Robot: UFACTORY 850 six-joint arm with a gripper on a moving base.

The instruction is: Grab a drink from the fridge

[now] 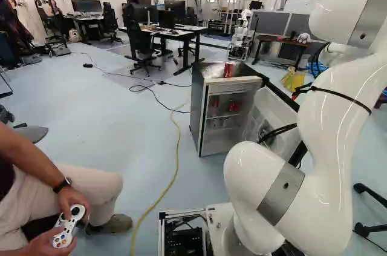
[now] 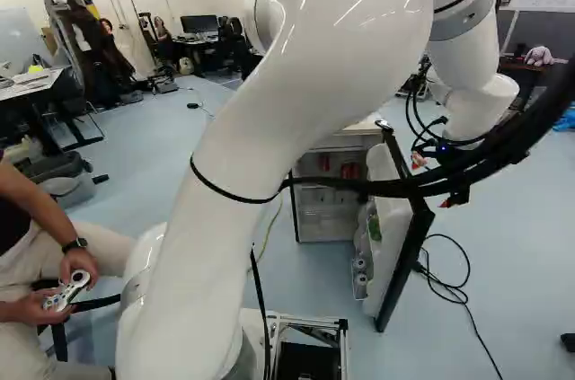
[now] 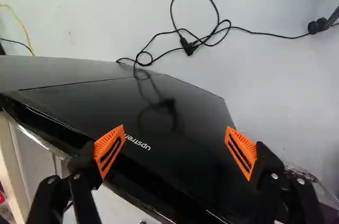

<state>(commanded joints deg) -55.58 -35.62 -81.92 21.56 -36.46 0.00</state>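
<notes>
Left base view: red cans [image 1: 233,106] inside the fridge [image 1: 196,98], another can [image 1: 228,69] on top. Door [image 3: 175,102] stands wide, so reaching in looks next; gripper [image 3: 175,128], jaws apart and empty, hangs by its outer face, must round the edge first.

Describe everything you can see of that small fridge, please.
The small fridge stands upright on the floor, dark-sided, its door swung open: glossy black outside, white inside, holding something green. Red cans show inside; another red can and a clear plastic bag rest on top. The open gripper is by the door; I can't tell if they touch.
</notes>
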